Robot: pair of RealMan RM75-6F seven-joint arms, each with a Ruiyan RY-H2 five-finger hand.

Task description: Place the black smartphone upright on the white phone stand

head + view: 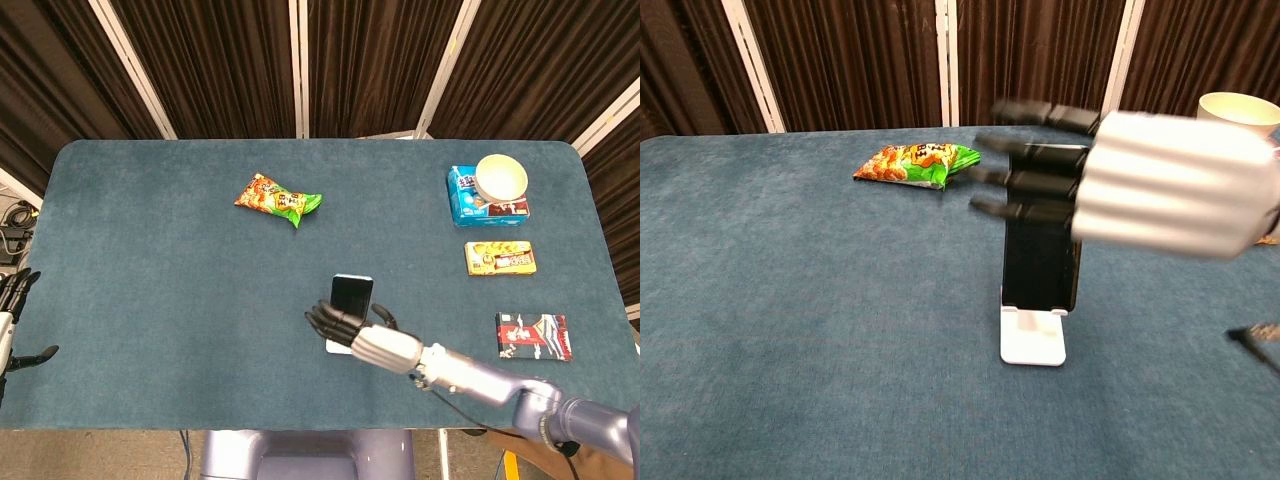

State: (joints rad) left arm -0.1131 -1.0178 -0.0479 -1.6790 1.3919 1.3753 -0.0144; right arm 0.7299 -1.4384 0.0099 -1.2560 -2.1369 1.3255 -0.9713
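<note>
**One phone standing on its stand, right hand spread in front of it**

One black smartphone (pixel 1040 265) stands upright on the white phone stand (pixel 1033 338), its lower edge seated in the stand's lip and its dark face turned toward the robot. From overhead the phone (pixel 352 294) shows as a small dark rectangle near the front middle of the blue table (pixel 150 260), with a sliver of the stand (pixel 336 347) peeking out beneath it.

Right in front of the phone's upper part is the right hand (pixel 1140 180), blurred in the chest view. Its black fingers (pixel 1025 180) are stretched out and parted, pointing to the left, and nothing sits in them. They cross the top of the phone as seen from the chest; whether they touch it I cannot tell. From above, the same hand (pixel 365 338) sits just at the near side of the phone, its silver arm running off to the lower right corner.

Far off at the table's left edge the left hand (pixel 12 315) hangs with fingers apart, holding nothing.

Further back lies a red and green snack bag (pixel 278 198). Along the right side are a white bowl (pixel 500 178) resting on a blue box (pixel 462 195), then a yellow box (pixel 501 258), then a dark red and black packet (pixel 533 335), each well apart from the phone.
</note>
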